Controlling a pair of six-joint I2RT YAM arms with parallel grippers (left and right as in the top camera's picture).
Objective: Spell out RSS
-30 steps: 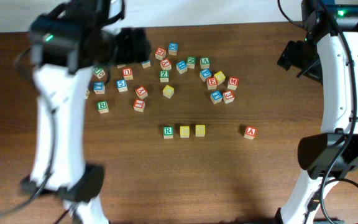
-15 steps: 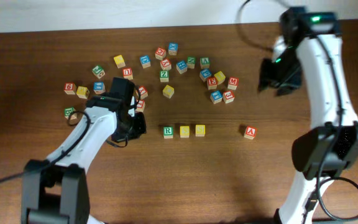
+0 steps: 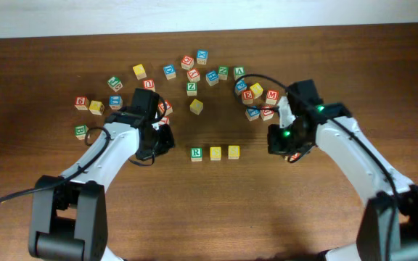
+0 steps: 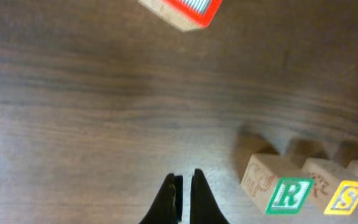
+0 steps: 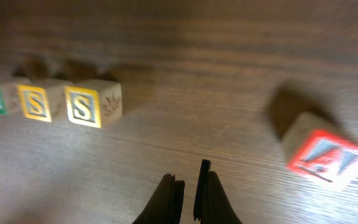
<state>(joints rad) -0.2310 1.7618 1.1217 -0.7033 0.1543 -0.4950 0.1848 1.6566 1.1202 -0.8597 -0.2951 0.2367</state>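
Note:
Three blocks stand in a row mid-table: a green R block point(image 3: 196, 153), then a yellow S block point(image 3: 215, 153) and a second yellow S block point(image 3: 233, 151). My left gripper point(image 3: 167, 141) sits low, just left of the row, shut and empty point(image 4: 184, 182); the R block point(image 4: 284, 194) lies to its right. My right gripper point(image 3: 275, 141) is low to the right of the row, shut on nothing point(image 5: 189, 179). The nearest S block point(image 5: 82, 106) lies ahead to its left.
A red A block point(image 5: 325, 155) lies right of my right gripper; overhead the arm mostly covers it. Several loose letter blocks point(image 3: 212, 76) are scattered across the back of the table. A red block point(image 4: 182, 9) sits ahead of the left gripper.
Both arms have come down from raised poses to the table, one at each end of the row. Both grippers have gone from open to shut.

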